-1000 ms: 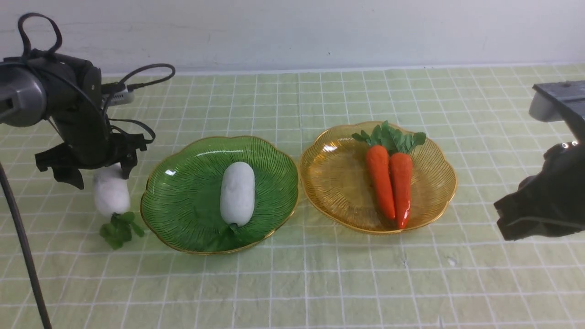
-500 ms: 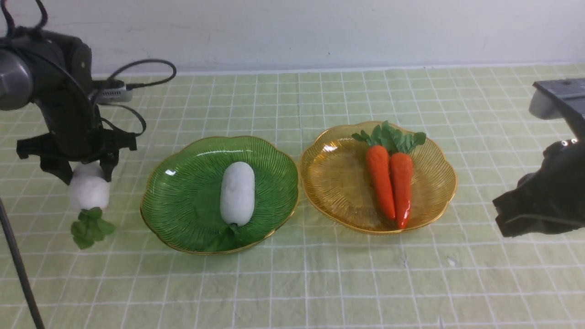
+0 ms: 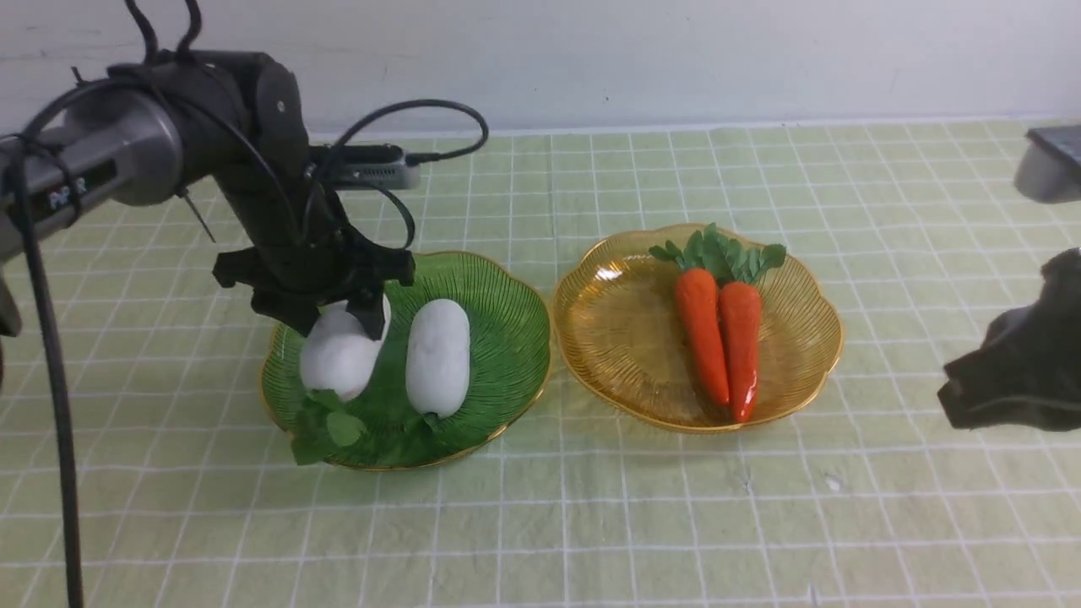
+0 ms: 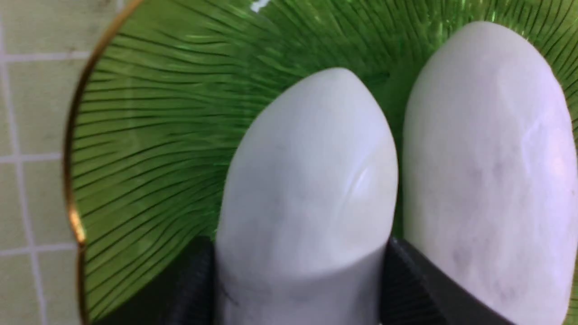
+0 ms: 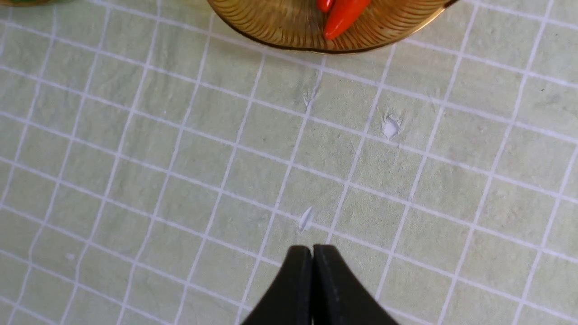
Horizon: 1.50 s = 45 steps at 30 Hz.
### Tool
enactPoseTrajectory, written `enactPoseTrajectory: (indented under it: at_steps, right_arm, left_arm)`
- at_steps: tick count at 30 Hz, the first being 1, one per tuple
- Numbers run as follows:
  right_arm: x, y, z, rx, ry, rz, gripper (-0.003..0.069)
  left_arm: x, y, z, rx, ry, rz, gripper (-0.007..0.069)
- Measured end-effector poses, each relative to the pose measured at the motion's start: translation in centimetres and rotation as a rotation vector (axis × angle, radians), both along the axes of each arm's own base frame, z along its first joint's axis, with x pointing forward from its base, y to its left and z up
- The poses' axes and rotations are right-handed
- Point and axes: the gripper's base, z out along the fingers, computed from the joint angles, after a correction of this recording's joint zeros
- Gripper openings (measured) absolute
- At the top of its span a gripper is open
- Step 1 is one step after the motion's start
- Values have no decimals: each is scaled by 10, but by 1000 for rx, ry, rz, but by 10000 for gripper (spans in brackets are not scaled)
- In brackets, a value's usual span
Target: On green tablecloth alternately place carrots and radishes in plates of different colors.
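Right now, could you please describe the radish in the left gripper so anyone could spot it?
On the green tablecloth, find the green plate, left of the amber plate. Two white radishes are over it; the held radish is the left one. Unlike the other radish, it is clamped in the black left gripper.

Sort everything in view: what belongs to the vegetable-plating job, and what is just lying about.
Job: left radish, right radish, left carrot, right carrot, green plate, amber plate, cloth.
Lying about: white specks on the cloth; bare wall behind.
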Motion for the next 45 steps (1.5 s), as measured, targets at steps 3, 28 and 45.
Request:
enactPoseTrajectory:
  at_steps: [3,28,45]
  right_arm:
    - [-22,-5,16,13,-57,6,-13]
    - [-140,-47,-61,189,-908,-155,-13]
    - [-139,-46,-73,178,-870,-153,-13]
  left_arm:
    - [1,-6,-5,-3,-8,-11,409]
    - [7,-8,29,-5,-20,-16,104]
    - [6,-6,28,16,-9,-27,-8]
